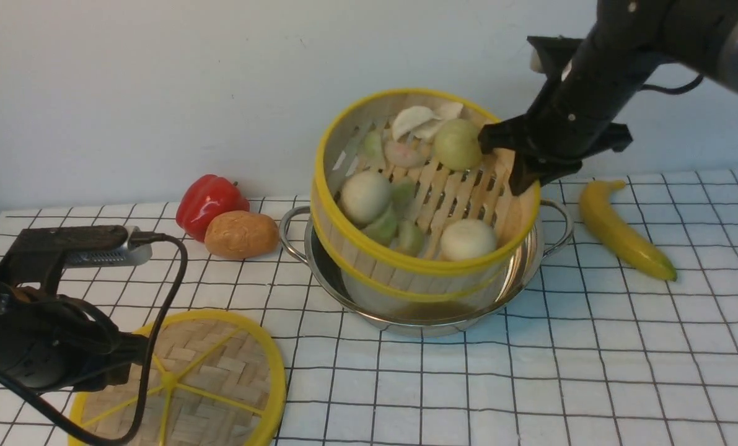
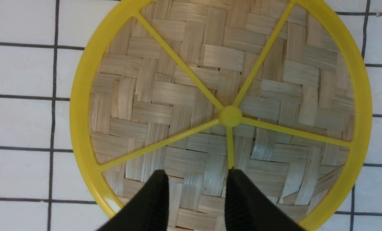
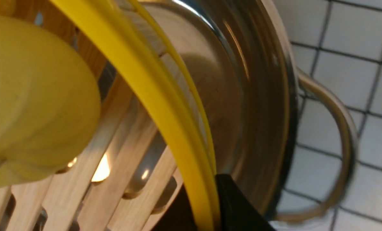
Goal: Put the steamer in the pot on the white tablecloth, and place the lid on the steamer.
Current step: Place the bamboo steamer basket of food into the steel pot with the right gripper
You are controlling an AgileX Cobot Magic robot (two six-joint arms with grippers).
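Here, surface: a flat surface covered by the white tablecloth with a thin black grid of squares point(image 1: 530, 371); a plain pale wall stands behind it.
Pot: the wide, shallow, shiny stainless-steel pot with two loop side handles point(image 1: 434, 322) stands on the cloth towards the back, about mid-width.
Steamer: the round bamboo steamer with a yellow rim, slatted bottom and upright wooden wall point(image 1: 449, 198) is slightly tilted, its open side facing the front camera. Its near lower edge is down inside the pot and its far edge is raised well above the pot's rim.
Steamer contents: several round pieces of food, white, pale green and one pinkish, lie on the slats, spread across the bottom.
Right end effector: the black right end effector point(image 1: 520, 179) is closed on the steamer's raised rim at the far right. The right wrist view shows the yellow rim point(image 3: 152, 86) pinched between its two fingers, with the pot's wall point(image 3: 242, 89) just beyond.
Lid: the flat round woven-bamboo lid with a thick yellow rim and yellow spokes meeting at a centre hub point(image 1: 214, 371) lies flat on the cloth at the front left, well apart from the pot.
Left end effector: the left end effector point(image 2: 197, 175) hangs over the lid with its fingers apart, gripping nothing; woven bamboo shows in the gap.
Other items: a red bell pepper point(image 1: 207, 201) and a brown potato point(image 1: 240, 234) lie touching, left of the pot; a yellow banana point(image 1: 623, 232) lies to its right.
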